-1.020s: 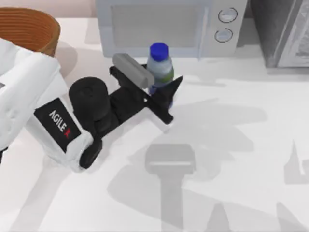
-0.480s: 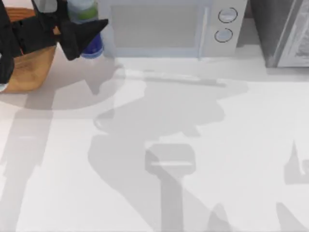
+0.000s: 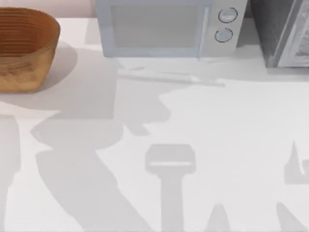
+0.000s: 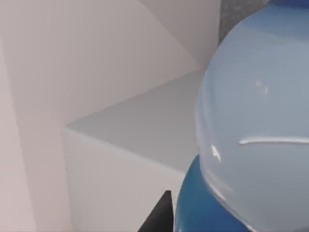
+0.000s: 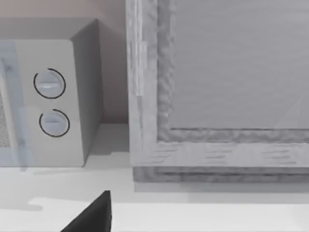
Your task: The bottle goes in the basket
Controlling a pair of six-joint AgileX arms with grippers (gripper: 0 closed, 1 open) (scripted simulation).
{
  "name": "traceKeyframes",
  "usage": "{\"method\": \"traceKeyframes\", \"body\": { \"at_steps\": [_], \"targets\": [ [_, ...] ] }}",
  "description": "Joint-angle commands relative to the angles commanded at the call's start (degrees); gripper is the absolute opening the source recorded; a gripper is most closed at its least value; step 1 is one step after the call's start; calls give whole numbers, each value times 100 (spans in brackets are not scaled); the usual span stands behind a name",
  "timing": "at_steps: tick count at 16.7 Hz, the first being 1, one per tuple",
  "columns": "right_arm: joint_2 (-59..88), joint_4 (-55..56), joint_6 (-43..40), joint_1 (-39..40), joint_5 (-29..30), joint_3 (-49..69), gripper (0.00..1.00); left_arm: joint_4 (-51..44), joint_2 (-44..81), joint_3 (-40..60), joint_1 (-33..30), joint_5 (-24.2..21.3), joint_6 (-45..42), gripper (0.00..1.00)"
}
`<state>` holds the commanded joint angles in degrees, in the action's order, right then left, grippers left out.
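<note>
Bottle (image 4: 251, 125) close against left claw's camera, basket (image 3: 24, 48) far-left.

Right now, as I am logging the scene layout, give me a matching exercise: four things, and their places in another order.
Things:
1. round woven wicker basket
2. white microwave with two round dials
3. grey textured cabinet
4. clear plastic bottle with dark blue lower half

Places:
a. back right in the top view
b. close before the left wrist camera
c. back left in the top view
d. back middle in the top view

Pairs: 1-c, 2-d, 3-a, 4-b.
</note>
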<state>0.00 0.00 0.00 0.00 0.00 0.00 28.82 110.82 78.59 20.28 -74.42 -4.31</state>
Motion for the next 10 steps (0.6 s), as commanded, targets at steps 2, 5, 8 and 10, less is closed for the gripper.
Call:
{"method": "traceKeyframes", "body": {
  "at_steps": [2,5,8,10],
  "targets": [
    [0,0,0,0,0,0,100,-253,-31,202,341,16,-31,0],
    [0,0,0,0,0,0,100,-442,-28,384,625,79,-55,0],
    [0,0,0,0,0,0,100,-460,-25,403,653,90,-58,0],
    [0,0,0,0,0,0,100,-448,-11,385,629,92,-68,0]
  ]
}}
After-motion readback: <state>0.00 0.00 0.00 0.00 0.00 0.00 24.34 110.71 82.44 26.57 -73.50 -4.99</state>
